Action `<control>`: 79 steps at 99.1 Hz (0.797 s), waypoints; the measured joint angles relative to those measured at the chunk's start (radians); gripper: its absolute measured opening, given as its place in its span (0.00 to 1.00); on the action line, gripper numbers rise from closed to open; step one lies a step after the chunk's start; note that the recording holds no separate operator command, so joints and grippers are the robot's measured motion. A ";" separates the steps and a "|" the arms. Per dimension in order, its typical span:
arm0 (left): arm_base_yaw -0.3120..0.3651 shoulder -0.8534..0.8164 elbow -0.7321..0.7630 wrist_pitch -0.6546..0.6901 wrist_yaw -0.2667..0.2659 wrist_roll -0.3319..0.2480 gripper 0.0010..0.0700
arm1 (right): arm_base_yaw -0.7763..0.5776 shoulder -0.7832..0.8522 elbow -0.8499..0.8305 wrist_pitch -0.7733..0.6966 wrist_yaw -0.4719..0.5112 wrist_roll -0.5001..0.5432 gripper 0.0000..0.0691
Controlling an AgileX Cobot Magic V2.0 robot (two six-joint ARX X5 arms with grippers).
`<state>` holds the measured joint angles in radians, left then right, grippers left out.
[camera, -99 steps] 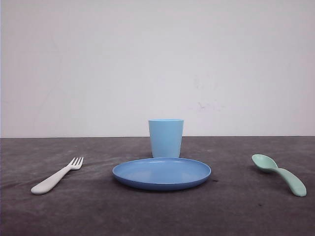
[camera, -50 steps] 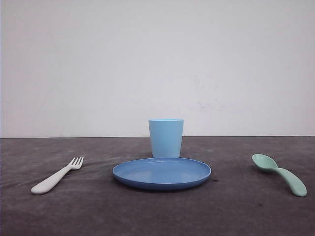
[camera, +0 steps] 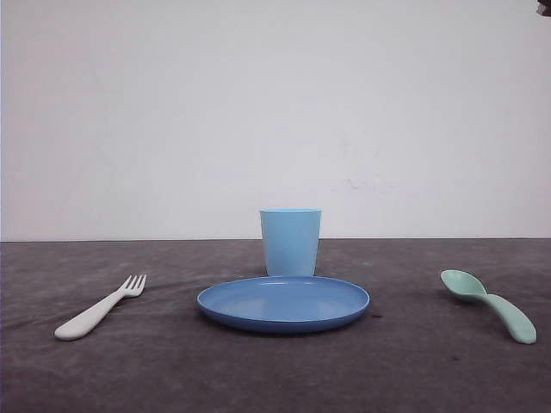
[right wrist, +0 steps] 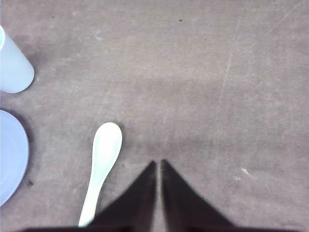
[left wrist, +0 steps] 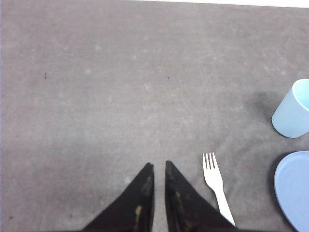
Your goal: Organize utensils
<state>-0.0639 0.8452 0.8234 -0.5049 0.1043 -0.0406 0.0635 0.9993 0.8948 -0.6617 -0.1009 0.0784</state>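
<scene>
Fork lies on the desk left of the plate, tines far, handle near-left; left claw, closed and empty, hovers just left of it. Spoon lies right of the plate, bowl far; right claw, closed and empty, hovers just right of it. Each arm nearest its own utensil.

Light blue cup upright just behind round blue plate on dark table.
</scene>
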 joint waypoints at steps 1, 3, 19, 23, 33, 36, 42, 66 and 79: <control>0.000 0.000 0.000 -0.001 0.000 0.000 0.03 | 0.000 0.000 0.000 0.000 0.000 0.000 0.08; 0.000 0.000 0.000 -0.005 0.000 0.000 0.04 | 0.000 0.000 0.000 -0.001 0.000 -0.001 0.12; 0.000 0.000 0.000 -0.017 0.000 0.000 0.43 | 0.000 0.000 0.000 -0.002 0.000 -0.001 0.69; 0.000 0.000 0.000 -0.019 0.000 0.000 0.52 | 0.000 0.000 0.000 -0.002 0.000 -0.001 0.80; 0.000 0.000 0.000 -0.028 0.007 -0.005 0.64 | 0.000 0.000 0.000 -0.005 0.000 -0.001 0.95; 0.000 0.000 0.000 -0.030 0.013 -0.011 0.65 | 0.000 0.000 0.000 -0.005 0.000 -0.001 0.97; -0.002 0.003 0.000 -0.034 0.034 -0.034 0.66 | 0.002 0.000 0.000 -0.005 0.000 -0.001 0.98; -0.091 0.113 0.000 -0.052 0.059 -0.148 0.66 | 0.002 0.005 0.000 -0.020 0.000 -0.001 0.98; -0.185 0.224 0.000 -0.039 0.059 -0.188 0.66 | 0.002 0.011 0.000 -0.021 0.000 -0.001 0.98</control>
<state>-0.2489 1.0695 0.8234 -0.5442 0.1631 -0.2287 0.0654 1.0100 0.8948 -0.6830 -0.1009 0.0776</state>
